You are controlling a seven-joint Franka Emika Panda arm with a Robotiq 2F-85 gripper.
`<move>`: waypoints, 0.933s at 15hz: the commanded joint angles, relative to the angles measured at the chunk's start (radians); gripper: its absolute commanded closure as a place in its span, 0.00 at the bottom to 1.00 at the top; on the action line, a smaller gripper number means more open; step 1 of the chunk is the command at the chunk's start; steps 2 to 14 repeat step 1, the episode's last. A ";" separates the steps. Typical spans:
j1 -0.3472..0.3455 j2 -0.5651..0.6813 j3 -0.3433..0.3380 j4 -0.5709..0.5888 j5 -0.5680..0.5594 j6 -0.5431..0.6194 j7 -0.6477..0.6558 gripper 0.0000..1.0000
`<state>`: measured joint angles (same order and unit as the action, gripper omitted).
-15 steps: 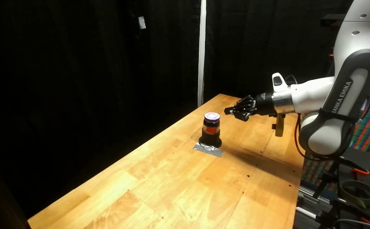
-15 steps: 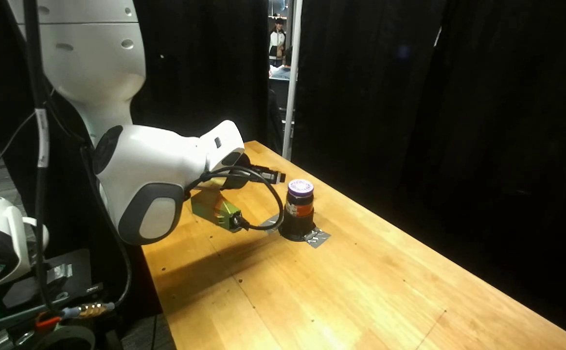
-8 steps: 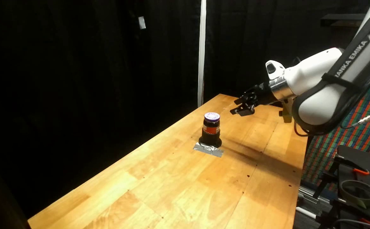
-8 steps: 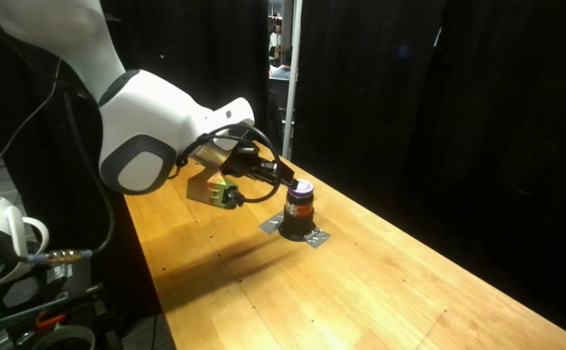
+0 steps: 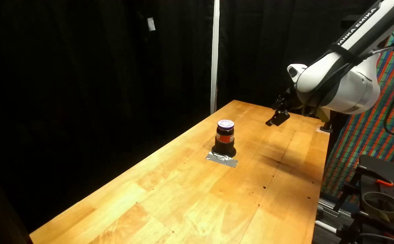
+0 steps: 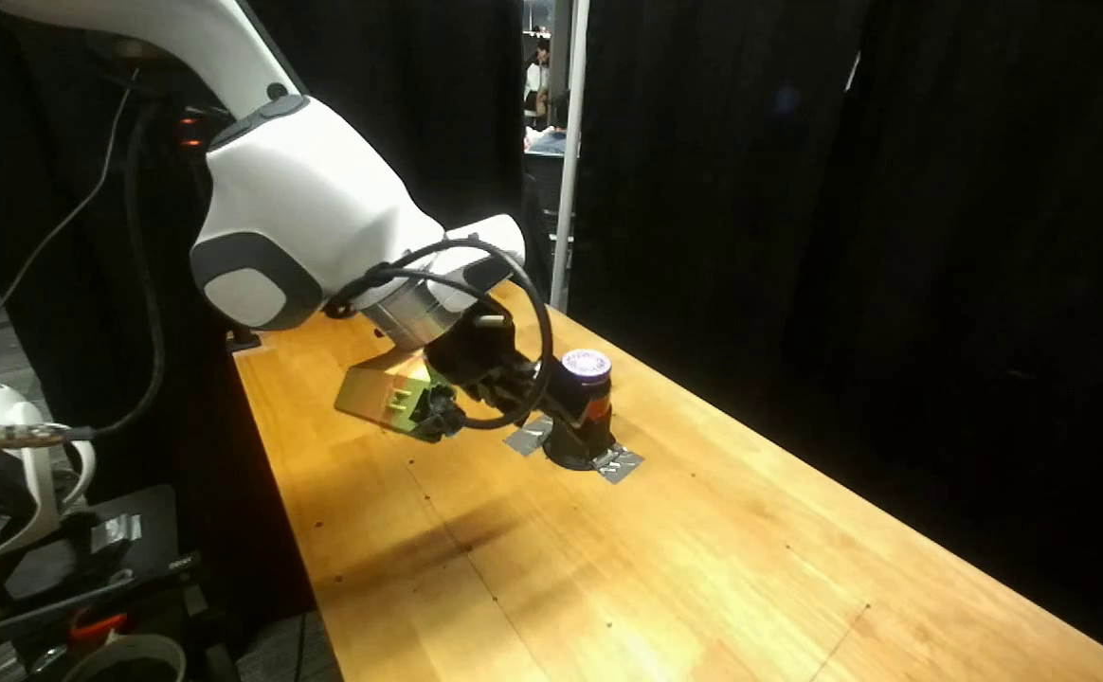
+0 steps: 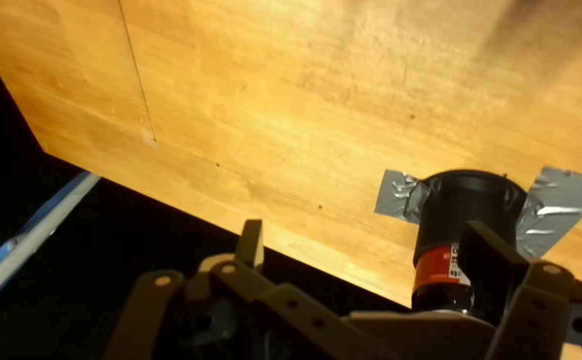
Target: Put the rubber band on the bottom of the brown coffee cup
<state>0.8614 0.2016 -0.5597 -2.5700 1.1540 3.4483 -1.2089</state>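
claw (image 7: 368,237): spread | dark cup (image 7: 443,227): taped to wooden table (image 7: 271,100)

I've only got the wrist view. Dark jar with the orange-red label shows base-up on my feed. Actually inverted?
Observer: No, the jar stands upright in both exterior views.
Operator: The gripper hides its top end from me. What's there?
Observer: A pale-topped lid with a purple rim.
Operator: One side of the gripper overlaps the jar on my screen. Contact?
Observer: None: in an exterior view, tabletop shows between the two.
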 commanded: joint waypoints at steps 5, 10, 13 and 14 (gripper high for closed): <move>0.135 0.044 -0.085 0.026 0.252 0.017 -0.159 0.00; 0.135 0.044 -0.085 0.026 0.252 0.017 -0.159 0.00; 0.135 0.044 -0.085 0.026 0.252 0.017 -0.159 0.00; 0.135 0.044 -0.085 0.026 0.252 0.017 -0.159 0.00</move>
